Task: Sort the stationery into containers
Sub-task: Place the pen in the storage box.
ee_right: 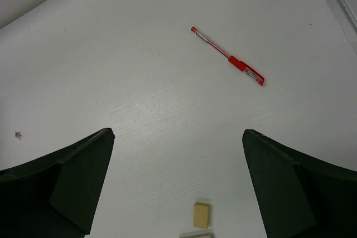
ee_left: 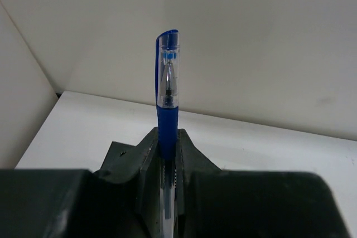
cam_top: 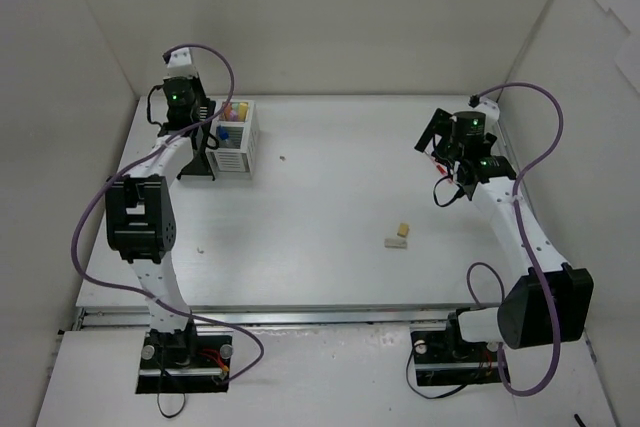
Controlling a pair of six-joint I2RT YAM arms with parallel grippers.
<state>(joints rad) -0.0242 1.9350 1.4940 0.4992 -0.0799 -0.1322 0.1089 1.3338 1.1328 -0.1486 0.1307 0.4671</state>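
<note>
My left gripper (ee_left: 167, 136) is shut on a thin blue pen (ee_left: 167, 71), which sticks up out of the jaws towards the back wall. In the top view this arm hangs over the black and white containers (cam_top: 240, 152) at the back left; the white one holds several highlighters (cam_top: 236, 110). The right gripper (ee_right: 177, 133) stands open and empty above the table. A red pen (ee_right: 228, 57) lies ahead of it. Two beige erasers (ee_right: 201, 215) lie just below its fingers, and the top view shows them mid-table (cam_top: 400, 236).
White walls close in the table on the left, back and right. A small white crumb (cam_top: 200, 246) lies near the left arm. A dark speck (cam_top: 282, 158) lies right of the containers.
</note>
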